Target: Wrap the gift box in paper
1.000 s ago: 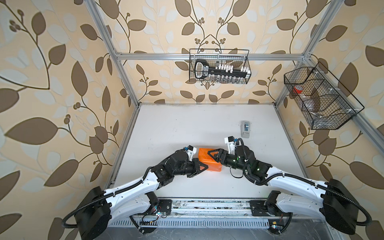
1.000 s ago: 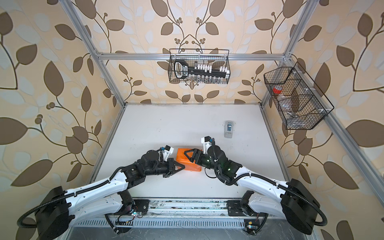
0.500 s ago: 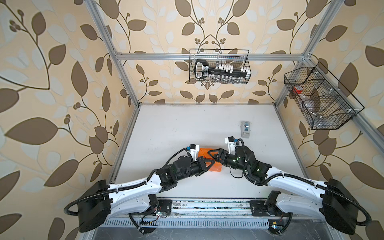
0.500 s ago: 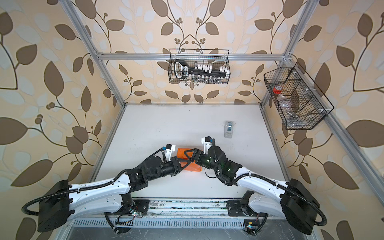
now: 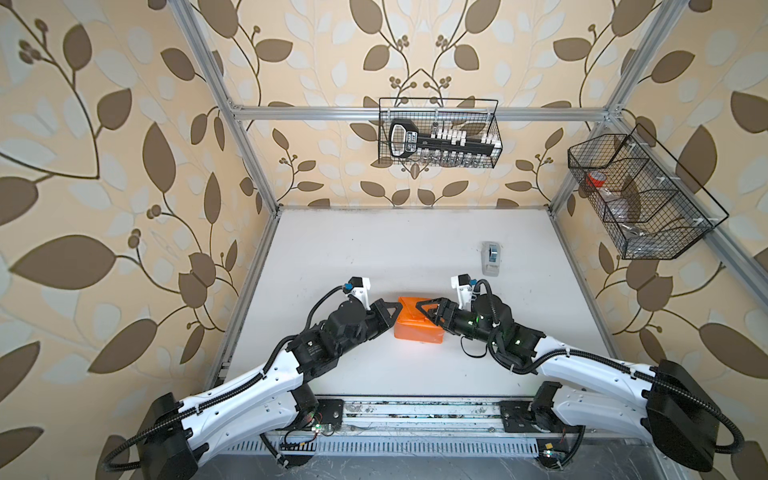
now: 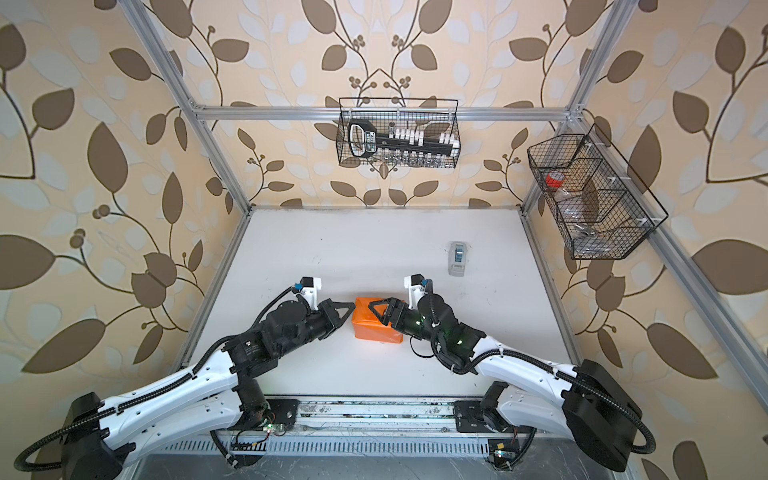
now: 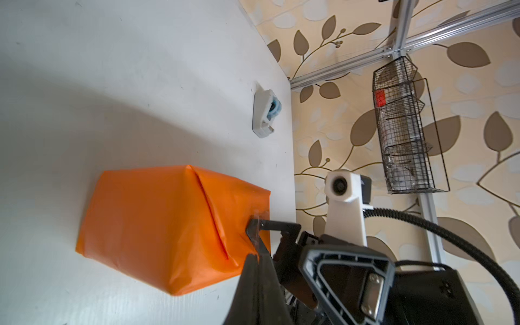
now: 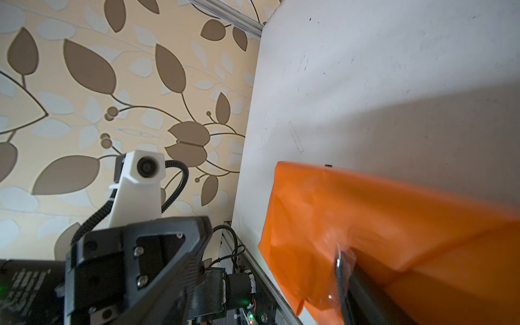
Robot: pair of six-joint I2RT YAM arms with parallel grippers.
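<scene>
We are bracketing the orange-paper parcel point(image 5: 415, 330) lengthwise: the closed left gripper point(image 5: 397, 306) at its left end, the wide-open right gripper point(image 5: 424, 311) at its right end.

On the white table point(image 5: 365, 249) you have a small grey tape dispenser point(image 5: 491, 257), standing alone in the far right part. From the back rail of the aluminium frame point(image 5: 316, 113) hangs a black wire basket point(image 5: 440, 163). In it you see a black tool with a loop handle point(image 5: 405, 139) and a row of small white pieces point(image 5: 451, 135). A second wire basket point(image 5: 665, 237), divided in compartments, hangs on the right side, and something red point(image 5: 596, 179) lies in the compartment nearest the back wall. The walls carry beige wallpaper point(image 5: 104, 174) with brown leaves.
</scene>
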